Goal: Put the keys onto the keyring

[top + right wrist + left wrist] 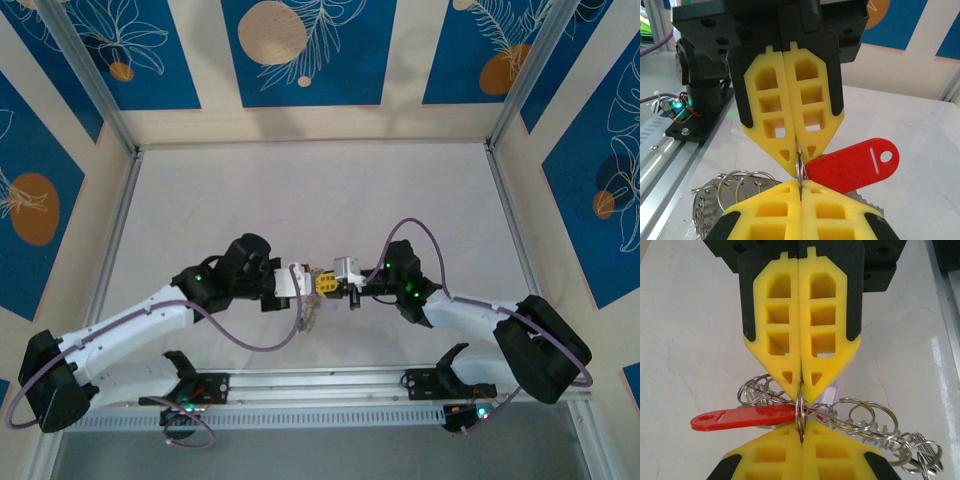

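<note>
The thin ring (pixel 799 410) was gripped from opposite sides by the closed left claw (pixel 801 427) and right claw (pixel 800 391), so it could be twisted free by uneven pulling.

Keyring (pixel 800 412): thin silvery ring, upright, edge-on, lower centre. Red flat tag (pixel 742 419) touches it, stretching left. Linked silvery rings (pixel 865 421) trail lower right.

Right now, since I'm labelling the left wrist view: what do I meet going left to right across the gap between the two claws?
Red tag, pinched ring, chain of silvery rings, ring bunch.
</note>
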